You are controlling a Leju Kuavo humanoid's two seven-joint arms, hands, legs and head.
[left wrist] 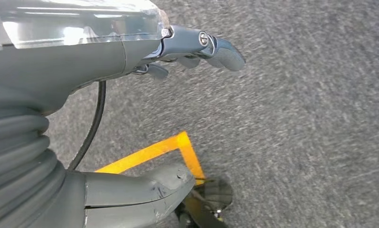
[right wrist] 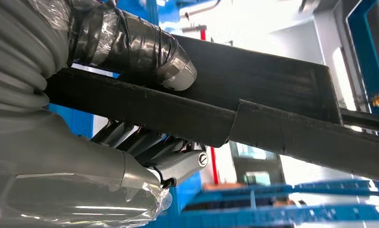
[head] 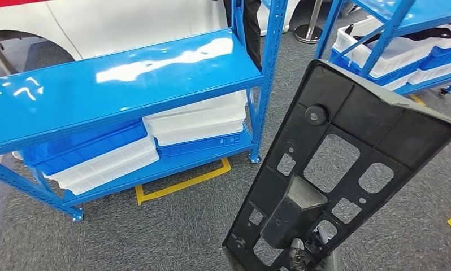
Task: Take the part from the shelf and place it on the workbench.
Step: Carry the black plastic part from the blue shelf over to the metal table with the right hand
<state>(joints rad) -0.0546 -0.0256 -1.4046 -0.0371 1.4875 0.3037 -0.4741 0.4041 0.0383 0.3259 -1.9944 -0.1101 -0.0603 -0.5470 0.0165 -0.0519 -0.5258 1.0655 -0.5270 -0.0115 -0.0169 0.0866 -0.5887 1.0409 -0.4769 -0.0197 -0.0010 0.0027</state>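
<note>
- The black part [head: 330, 169] fills the lower right of the head view, tilted, its lower end cut off by the frame edge.
- The right hand [right wrist: 145, 118] clamps the part's edge, thumb above, fingers [right wrist: 140, 145] below.
- The left hand [left wrist: 178, 109] hangs over grey floor [left wrist: 297, 118], fingers apart, holding nothing.
- The blue shelf [head: 116, 84] stands upper left; bins [head: 195, 121] sit partly hidden beneath it.

The blue shelf [head: 121, 79] has a bare top board, open from above. Below that board, white bins [head: 198, 121] and blue bins [head: 82, 148] crowd the gap. Right of the shelf lies open grey carpet [head: 178, 226].
</note>
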